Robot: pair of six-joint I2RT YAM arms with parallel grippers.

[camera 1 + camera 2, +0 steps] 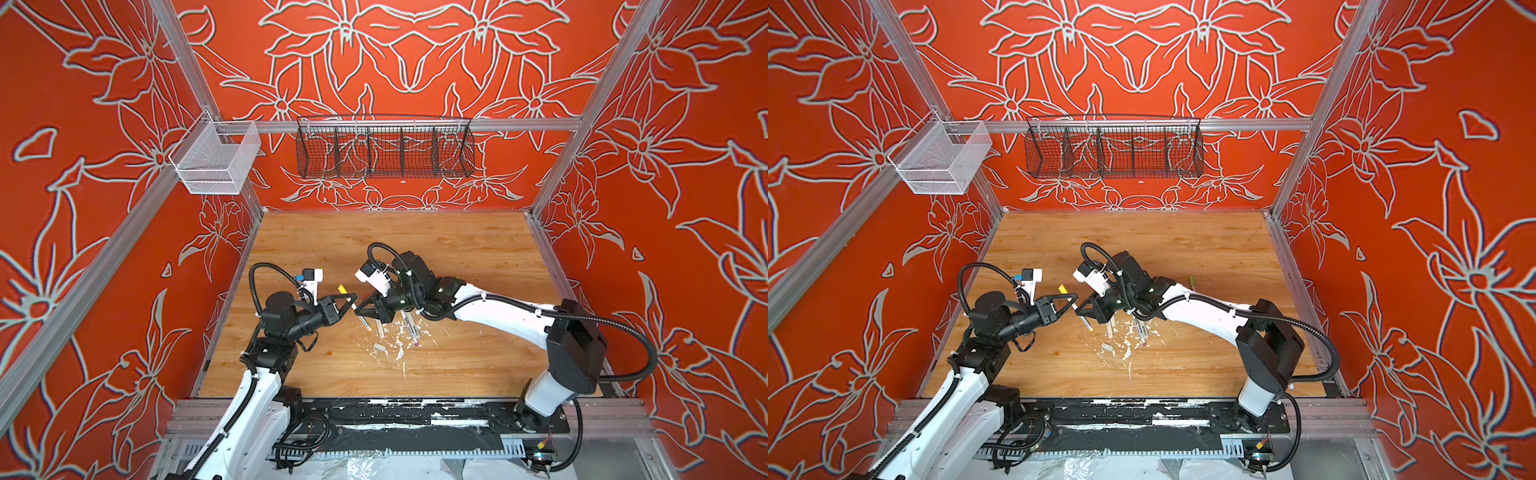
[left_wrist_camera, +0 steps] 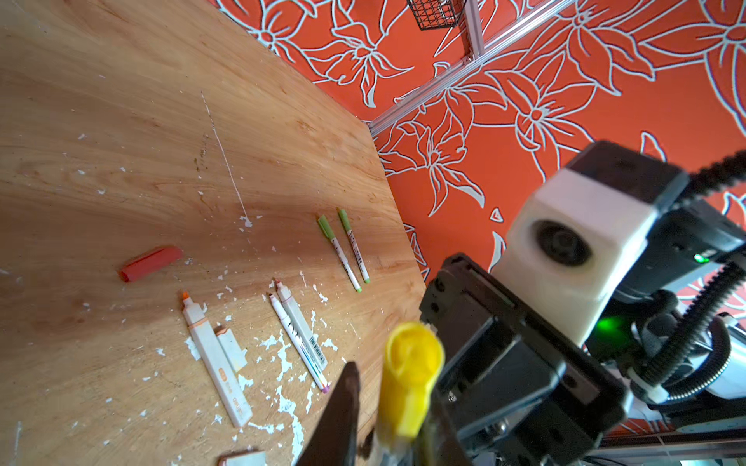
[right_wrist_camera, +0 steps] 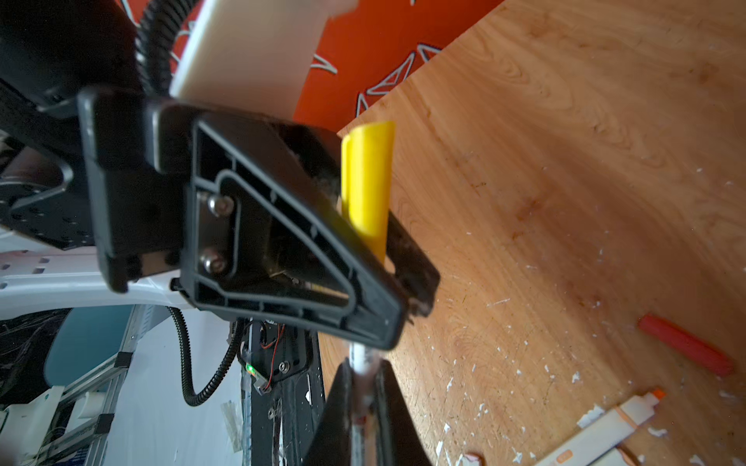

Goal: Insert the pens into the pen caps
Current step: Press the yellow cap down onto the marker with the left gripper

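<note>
In both top views my two grippers meet over the middle of the table. My right gripper (image 1: 360,311) (image 3: 361,379) is shut on a white pen (image 3: 360,357) (image 1: 365,323). A yellow pen cap (image 2: 407,371) (image 3: 367,181) (image 1: 342,288) sits over the pen's upper end. My left gripper (image 2: 389,407) (image 1: 352,297) stands round that cap, slightly open, with a gap at one finger. On the wood lie a red pen cap (image 2: 151,262) (image 3: 686,349), an orange-tipped pen (image 2: 214,355), two slim pens (image 2: 298,335), two green-capped pens (image 2: 343,246) and a pale cap (image 2: 232,349) (image 1: 380,348).
White paint flecks (image 1: 399,340) are scattered round the pens. A black wire basket (image 1: 384,149) and a white mesh basket (image 1: 216,160) hang on the rails above the table's far side. Patterned red walls close in three sides.
</note>
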